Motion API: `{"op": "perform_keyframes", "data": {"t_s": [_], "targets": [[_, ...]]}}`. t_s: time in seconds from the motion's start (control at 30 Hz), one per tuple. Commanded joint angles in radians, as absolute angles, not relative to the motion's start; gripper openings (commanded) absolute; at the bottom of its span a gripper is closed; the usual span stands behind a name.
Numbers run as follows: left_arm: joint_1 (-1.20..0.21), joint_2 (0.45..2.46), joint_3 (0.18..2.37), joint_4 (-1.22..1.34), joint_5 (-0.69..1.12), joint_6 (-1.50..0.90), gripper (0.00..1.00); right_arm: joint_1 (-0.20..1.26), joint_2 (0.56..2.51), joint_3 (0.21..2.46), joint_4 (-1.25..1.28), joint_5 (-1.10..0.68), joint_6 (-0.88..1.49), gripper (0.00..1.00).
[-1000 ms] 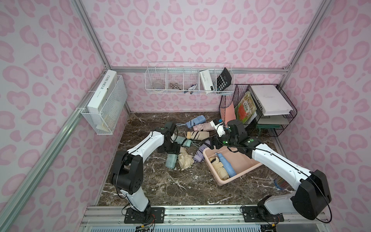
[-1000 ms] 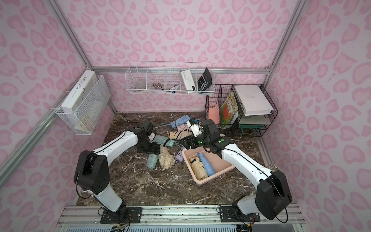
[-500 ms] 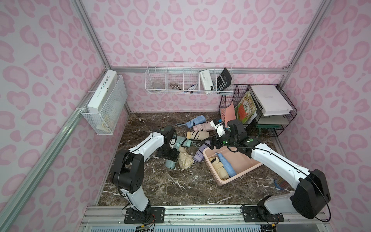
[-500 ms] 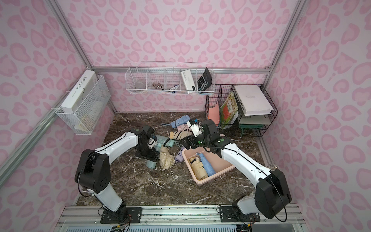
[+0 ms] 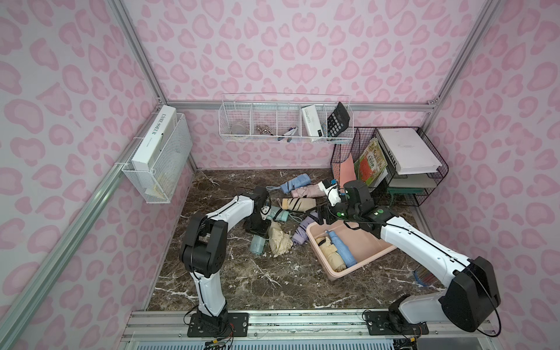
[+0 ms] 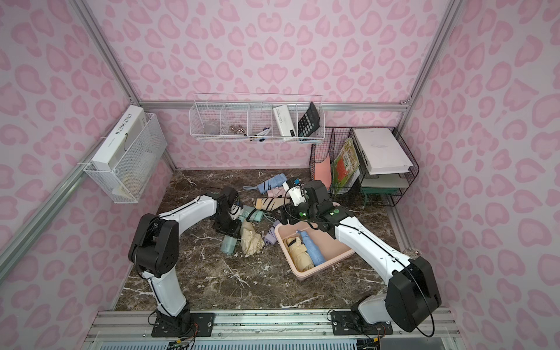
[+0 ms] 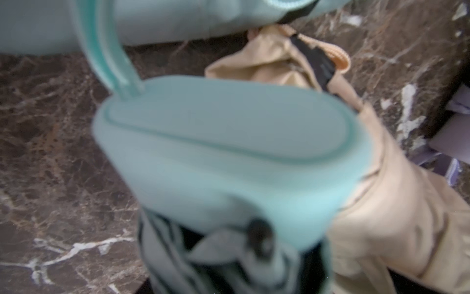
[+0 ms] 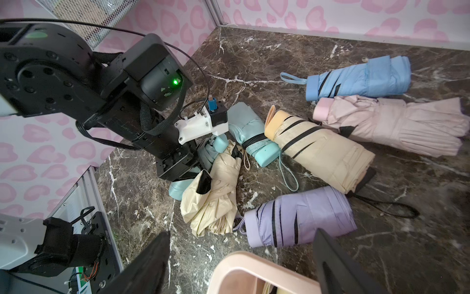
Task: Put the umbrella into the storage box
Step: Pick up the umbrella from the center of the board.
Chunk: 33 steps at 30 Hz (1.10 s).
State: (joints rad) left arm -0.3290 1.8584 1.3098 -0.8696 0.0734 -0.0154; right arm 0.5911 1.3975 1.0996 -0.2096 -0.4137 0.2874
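Clasping mint umbrella (image 7: 229,152): left gripper (image 5: 258,233)

Storage box (image 5: 368,242): you see one.
Umbrellas in the box: you count two, yellow (image 5: 328,253) and blue (image 5: 342,250).
Umbrellas on the counter (image 5: 272,281): seven. Two mint (image 8: 244,122) (image 8: 178,189), one each sky-blue (image 8: 361,76), pink (image 8: 396,122), tan (image 8: 323,147), cream (image 8: 213,201), lavender (image 8: 302,216).
Wire wall baskets (image 5: 169,163) (image 5: 285,140): two.
Robot arms (image 5: 233,209) (image 5: 418,242): two.
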Motion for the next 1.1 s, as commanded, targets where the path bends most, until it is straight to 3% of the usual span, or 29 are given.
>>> {"op": "perform_keyframes", "data": {"t_s": [0.0,0.27,0.47,0.7,1.07], "targets": [[-0.327,1.810,1.279,-0.888,0.036,-0.007,0.39,0.594,1.392,1.104,-0.221,-0.409,0.295,0.81],[-0.327,1.513,1.246,-0.941,0.042,-0.114,0.36,0.598,1.376,1.102,-0.215,-0.436,0.301,0.82],[-0.340,1.330,1.256,-0.768,0.314,-0.355,0.36,0.660,1.367,1.112,-0.146,-0.534,0.259,0.84],[-0.432,1.259,1.182,-0.395,0.426,-0.596,0.36,0.764,1.404,1.119,-0.049,-0.593,0.221,0.98],[-0.500,1.225,1.091,-0.202,0.514,-0.658,0.36,0.800,1.472,1.152,-0.035,-0.530,0.203,0.97]]}}
